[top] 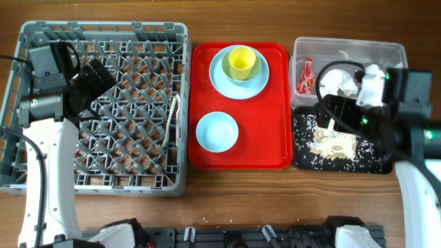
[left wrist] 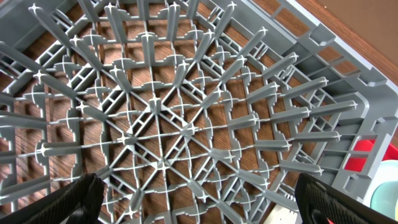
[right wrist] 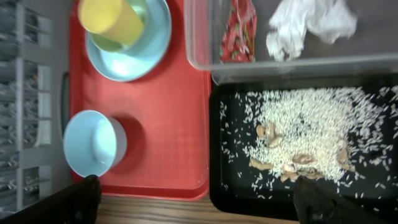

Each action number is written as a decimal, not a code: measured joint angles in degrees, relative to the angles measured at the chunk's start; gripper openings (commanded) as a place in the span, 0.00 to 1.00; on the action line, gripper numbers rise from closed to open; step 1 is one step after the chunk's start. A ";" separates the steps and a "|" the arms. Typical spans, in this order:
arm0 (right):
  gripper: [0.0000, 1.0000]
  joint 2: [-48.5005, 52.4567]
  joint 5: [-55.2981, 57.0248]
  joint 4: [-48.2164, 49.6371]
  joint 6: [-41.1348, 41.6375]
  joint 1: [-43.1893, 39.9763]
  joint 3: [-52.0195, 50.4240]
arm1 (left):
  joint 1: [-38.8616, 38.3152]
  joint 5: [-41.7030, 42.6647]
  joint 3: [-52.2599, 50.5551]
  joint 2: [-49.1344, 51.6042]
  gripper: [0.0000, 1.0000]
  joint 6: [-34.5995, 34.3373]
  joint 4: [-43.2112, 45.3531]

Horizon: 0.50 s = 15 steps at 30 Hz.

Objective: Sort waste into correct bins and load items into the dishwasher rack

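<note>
**Operator:** Arm poses at that mark?

**Observer:** Your left arm reached up over the large square grey plastic dishwasher rack [top: 103, 29]. Your left gripper [left wrist: 202, 205] pointed down at its lattice floor, jaws spread wide and empty. Your right gripper [right wrist: 199, 202] hovered above the shallow black rectangular tray [right wrist: 230, 186], jaws also wide apart and empty.

**Operator:** Waste? Dishes?

**Observer:** Whitish-tan rice and crumb scraps [right wrist: 298, 124] lay in that tray. The crumpled white paper napkin [right wrist: 305, 25] and small red printed snack wrapper [right wrist: 239, 31] lay in the clear plastic rectangular tub [right wrist: 199, 43]. The yellow-green cup [top: 242, 62] stood on the pale blue round plate [top: 220, 79], with the small pale blue bowl [top: 217, 131] nearby, all on the flat red tray [top: 272, 124].
</note>
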 measured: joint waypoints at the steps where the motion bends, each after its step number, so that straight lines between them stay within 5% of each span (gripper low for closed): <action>1: 0.99 1.90 0.00 0.02 0.00 0.00 0.00 | 0.00 0.00 0.00 0.00 1.00 0.00 0.02; 8: 1.00 1.57 0.04 3.85 0.00 0.00 -0.42 | 0.00 0.00 0.00 0.00 1.00 0.00 0.02; 15: 1.00 -35.54 0.00 5.84 0.00 0.00 -0.11 | 0.00 -0.02 0.00 0.00 1.00 0.00 0.02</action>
